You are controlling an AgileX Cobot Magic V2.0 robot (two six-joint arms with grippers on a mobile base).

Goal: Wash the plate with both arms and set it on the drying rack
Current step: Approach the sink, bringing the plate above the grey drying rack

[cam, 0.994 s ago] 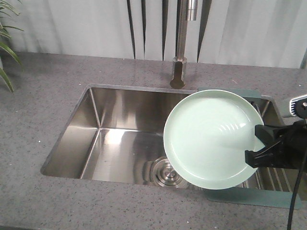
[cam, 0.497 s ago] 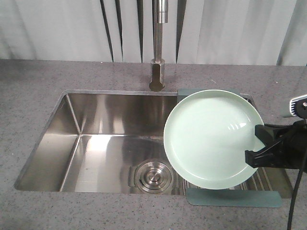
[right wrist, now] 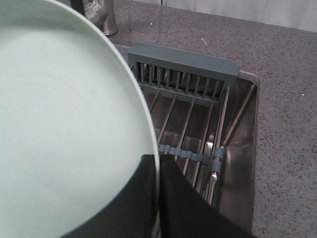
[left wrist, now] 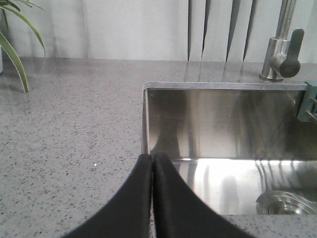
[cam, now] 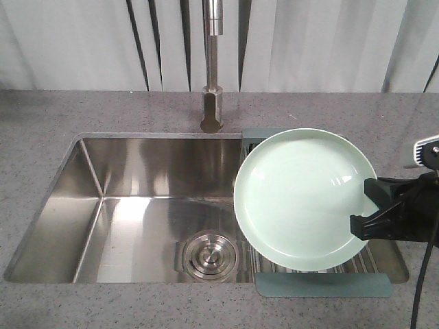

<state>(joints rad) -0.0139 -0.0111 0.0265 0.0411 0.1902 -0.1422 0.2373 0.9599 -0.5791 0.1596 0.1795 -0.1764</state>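
Right fingers (right wrist: 147, 173) pinch plate (cam: 302, 199) by rim; disc extends left of them, tilted face-up. Drying rack (right wrist: 183, 62) directly below and beyond fingers, rods running away. Left fingers (left wrist: 143, 171) pressed together, empty, well apart, over surface beside sink (cam: 137, 171). Judgement: lowering falls to right arm.

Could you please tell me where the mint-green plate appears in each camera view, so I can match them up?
Front-facing view: the plate is right of centre, held by the right gripper over the drying rack.
Left wrist view: not in it.
Right wrist view: the plate fills the left side.
Shared landmark: the faucet, top centre, top right and top left respectively.
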